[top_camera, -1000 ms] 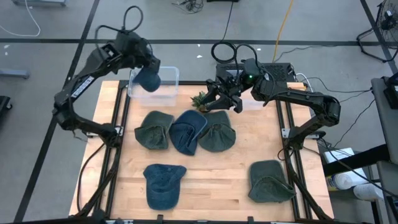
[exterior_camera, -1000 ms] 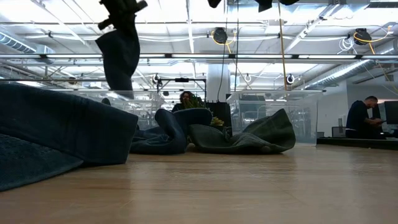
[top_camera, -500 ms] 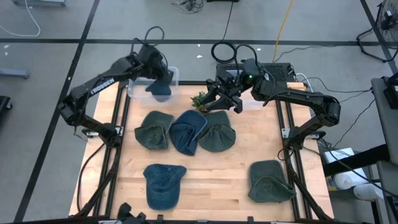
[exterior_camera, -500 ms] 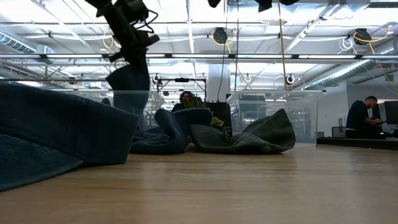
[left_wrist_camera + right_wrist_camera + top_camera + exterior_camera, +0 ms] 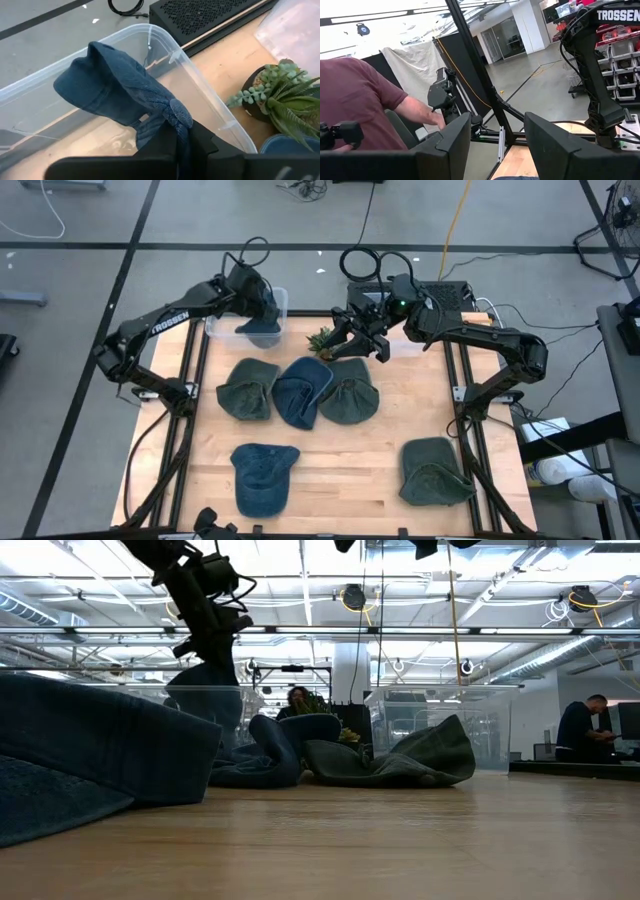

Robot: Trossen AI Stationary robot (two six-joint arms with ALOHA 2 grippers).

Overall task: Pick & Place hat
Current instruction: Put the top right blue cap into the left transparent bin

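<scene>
**High view: hat held at bin**

Blue denim hat (image 5: 258, 326) hangs inside the clear plastic bin (image 5: 281, 298), clamped by the left gripper (image 5: 256, 308). Right gripper (image 5: 358, 340) hovers beside the bin, above the small potted green plant (image 5: 322, 340), fingers apart.
</scene>
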